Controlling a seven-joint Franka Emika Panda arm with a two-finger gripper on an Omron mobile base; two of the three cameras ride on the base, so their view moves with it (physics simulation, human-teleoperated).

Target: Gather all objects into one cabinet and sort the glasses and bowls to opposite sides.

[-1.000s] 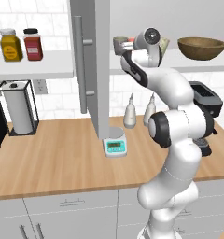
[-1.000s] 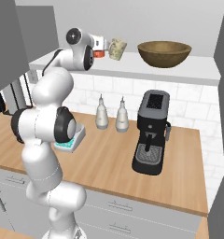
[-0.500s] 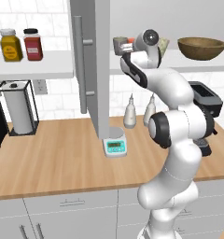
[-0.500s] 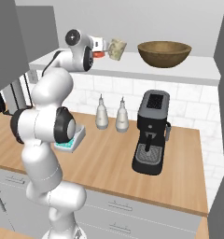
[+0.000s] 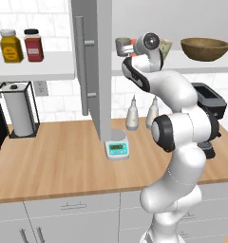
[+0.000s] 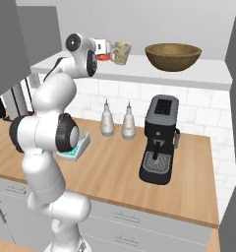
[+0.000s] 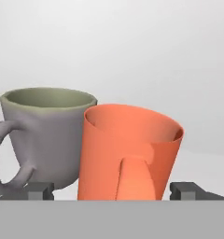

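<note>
Fingertips (image 7: 39,190) spread wide, gripping nothing; between them we see the orange-red cup (image 7: 130,154), light, rigid, slippery—best pinched mid-wall.

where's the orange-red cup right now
On the white shelf board at its left end, the orange-red cup stands between the open claw tips, right beside the grey cup.
</note>
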